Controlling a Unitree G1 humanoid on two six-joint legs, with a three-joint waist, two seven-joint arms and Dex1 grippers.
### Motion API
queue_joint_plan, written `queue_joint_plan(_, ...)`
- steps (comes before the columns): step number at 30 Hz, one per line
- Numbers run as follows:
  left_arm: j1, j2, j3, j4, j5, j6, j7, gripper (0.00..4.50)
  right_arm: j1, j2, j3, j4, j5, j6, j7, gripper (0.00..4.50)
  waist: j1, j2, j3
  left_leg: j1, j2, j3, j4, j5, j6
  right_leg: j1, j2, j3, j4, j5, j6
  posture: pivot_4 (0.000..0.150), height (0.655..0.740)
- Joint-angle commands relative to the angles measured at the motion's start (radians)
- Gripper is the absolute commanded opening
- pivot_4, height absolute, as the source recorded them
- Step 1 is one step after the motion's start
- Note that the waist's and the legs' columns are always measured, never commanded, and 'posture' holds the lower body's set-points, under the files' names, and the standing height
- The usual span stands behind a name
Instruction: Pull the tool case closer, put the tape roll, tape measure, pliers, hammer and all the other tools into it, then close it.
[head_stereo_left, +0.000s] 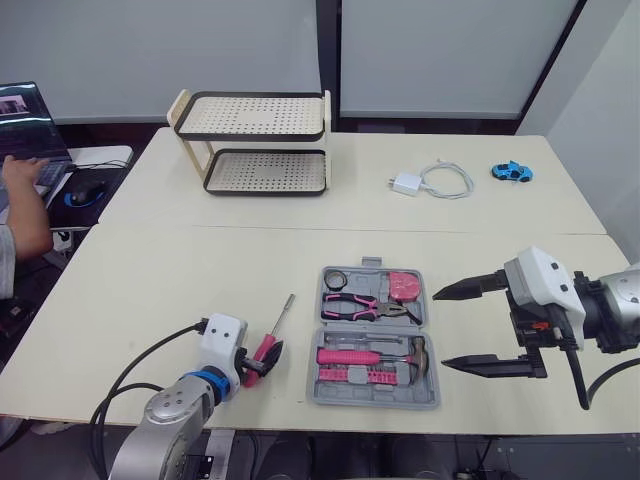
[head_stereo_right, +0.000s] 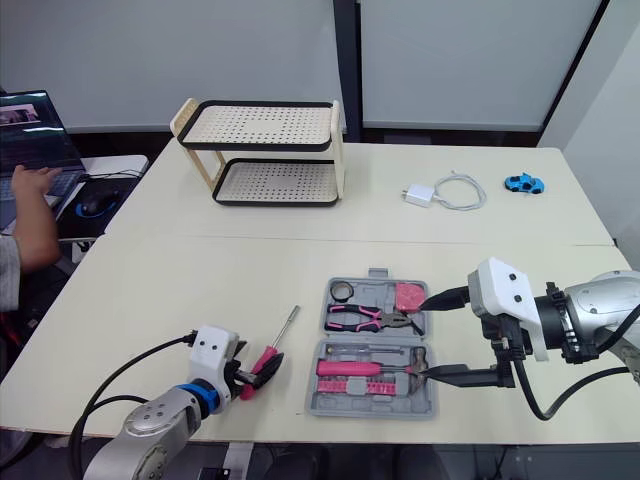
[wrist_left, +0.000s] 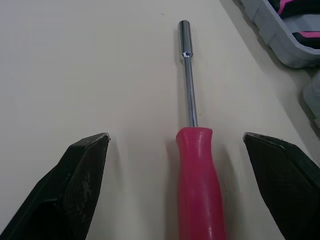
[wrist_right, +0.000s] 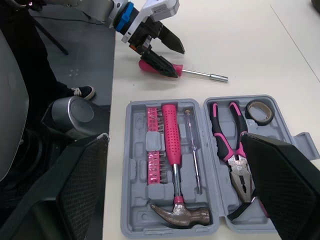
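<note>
Hovering left gripper (wrist_left: 175, 136): fingers spread wide and low over the table (head_stereo_left: 150, 290), one on each side of a pink handle, clear of it on both sides
Pink-handled driver (wrist_left: 196, 165): lies flat on the table between the left gripper's fingers, handle toward the wrist, steel shaft pointing straight away from it
Right gripper (head_stereo_left: 439, 328): fingers spread wide, holding nothing, tips aimed at the case from its right side
Tool case (head_stereo_left: 372, 401): open and lying flat, just ahead of the right gripper's tips and near the left gripper, off to its right
Case half level with the right gripper's nearer finger: hammer (wrist_right: 172, 150), thin screwdriver (wrist_right: 192, 150) and rows of pink bits (wrist_right: 154, 150) seated in their slots
Case half level with its farther finger: pliers (wrist_right: 227, 145), tape roll (wrist_right: 260, 111) and pink tape measure (head_stereo_left: 404, 286) in place
Well beyond both grippers: two-tier rack (head_stereo_left: 260, 140), white charger (head_stereo_left: 407, 184) with its coiled cable, blue toy car (head_stereo_left: 511, 171), all on the table's far side
Far off to the left gripper's left: a person's hand (head_stereo_left: 20, 170) at a laptop (head_stereo_left: 25, 120)
</note>
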Motion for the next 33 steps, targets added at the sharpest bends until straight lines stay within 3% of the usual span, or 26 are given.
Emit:
queue_joint_plan(1, -0.006, 0.011, -0.027, -0.019, 0.016, -0.002, -0.007, 4.47, 0.003, -0.013, -0.028, -0.027, 0.007, -0.007, 0.002, 4.5, 0.0, 0.0, 0.0, 0.0, 0.0, 0.0, 0.0, 0.0, 0.0, 0.0, 0.0, 0.0, 0.0, 0.0, 0.0, 0.15, 0.74)
queue_joint_plan(6, -0.017, 0.029, -0.05, -0.013, 0.027, 0.023, -0.014, 4.47, 0.01, -0.014, -0.034, -0.03, 0.004, -0.008, 0.001, 4.5, 0.0, 0.0, 0.0, 0.0, 0.0, 0.0, 0.0, 0.0, 0.0, 0.0, 0.0, 0.0, 0.0, 0.0, 0.0, 0.15, 0.74)
queue_joint_plan(9, -0.032, 0.029, -0.06, 0.005, 0.041, 0.046, -0.005, 3.92, 0.013, -0.017, -0.038, -0.032, 0.003, -0.008, -0.001, 4.5, 0.0, 0.0, 0.0, 0.0, 0.0, 0.0, 0.0, 0.0, 0.0, 0.0, 0.0, 0.0, 0.0, 0.0, 0.0, 0.15, 0.74)
queue_joint_plan(19, -0.076, 0.024, -0.076, 0.068, 0.063, 0.035, -0.019, 0.82, 0.04, -0.032, -0.076, -0.044, 0.01, 0.007, -0.011, 4.5, 0.001, 0.001, 0.0, 0.0, 0.0, 0.0, 0.0, 0.0, 0.0, 0.0, 0.0, 0.0, 0.0, 0.0, 0.0, 0.15, 0.74)
queue_joint_plan(20, -0.073, 0.025, -0.065, 0.066, 0.059, 0.032, -0.021, 0.67, 0.046, -0.033, -0.084, -0.046, 0.01, 0.009, -0.012, 4.5, 0.001, 0.001, 0.0, 0.0, 0.0, 0.0, 0.0, 0.0, 0.0, 0.0, 0.0, 0.0, 0.0, 0.0, 0.0, 0.15, 0.74)
queue_joint_plan(26, -0.054, 0.09, 0.027, 0.005, 0.0, -0.027, -0.115, 0.68, 0.079, -0.035, -0.123, -0.056, 0.003, 0.013, -0.027, 4.5, -0.001, 0.001, 0.0, 0.0, 0.0, 0.0, 0.0, 0.0, 0.0, 0.0, 0.0, 0.0, 0.0, 0.0, 0.0, 0.15, 0.74)
queue_joint_plan(33, -0.156, 0.338, 0.05, -0.053, -0.109, -0.193, -0.489, 0.68, 0.166, -0.039, -0.222, -0.076, 0.005, 0.04, -0.04, 4.5, 0.009, 0.002, 0.002, -0.001, 0.0, 0.0, 0.0, 0.0, 0.0, 0.0, 0.0, -0.001, -0.001, 0.0, 0.0, 0.15, 0.74)
